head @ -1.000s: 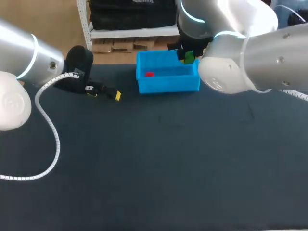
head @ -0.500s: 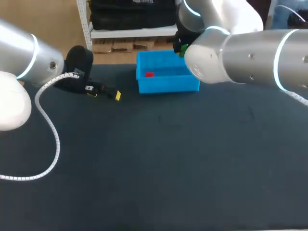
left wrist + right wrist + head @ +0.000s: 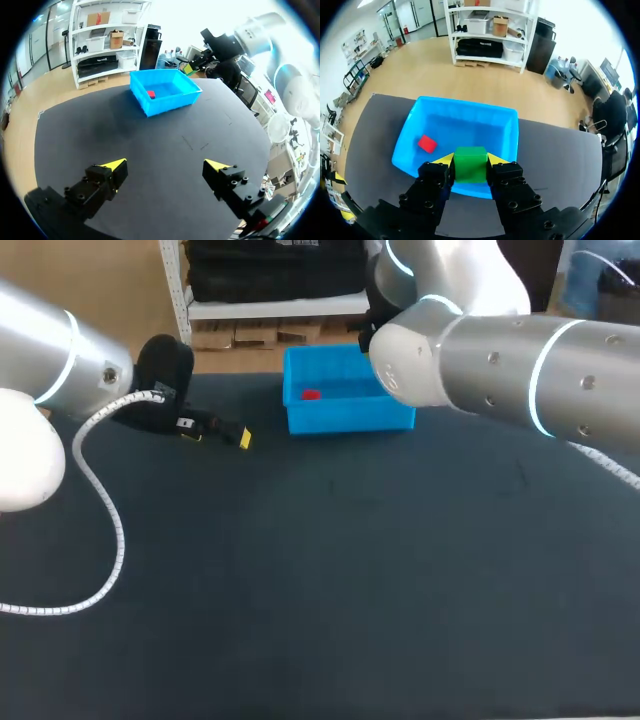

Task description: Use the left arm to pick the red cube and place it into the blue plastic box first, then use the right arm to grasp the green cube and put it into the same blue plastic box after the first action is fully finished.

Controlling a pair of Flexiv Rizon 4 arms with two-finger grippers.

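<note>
Right gripper [image 3: 470, 161] clamped on green cube [image 3: 470, 169], held over the rim of the blue box [image 3: 512, 131]. Red cube [image 3: 427, 144] sits inside the box, left side. Left gripper [image 3: 165, 166] released, empty, at the table's far left, well apart from the box.

I count one blue plastic box [image 3: 350, 420] on the one dark table [image 3: 350, 570] in front of me. There are two cubes in all: one red cube [image 3: 310, 394] and one green cube [image 3: 470, 169]. I have two arms in view, one left arm [image 3: 40, 370] and one right arm [image 3: 500, 370]. They carry two grippers, the left gripper [image 3: 165, 165] and the right gripper [image 3: 470, 160]. Each has two yellow fingertips [image 3: 114, 164], four in total. One white coiled cable [image 3: 120, 538] hangs from the left arm.
</note>
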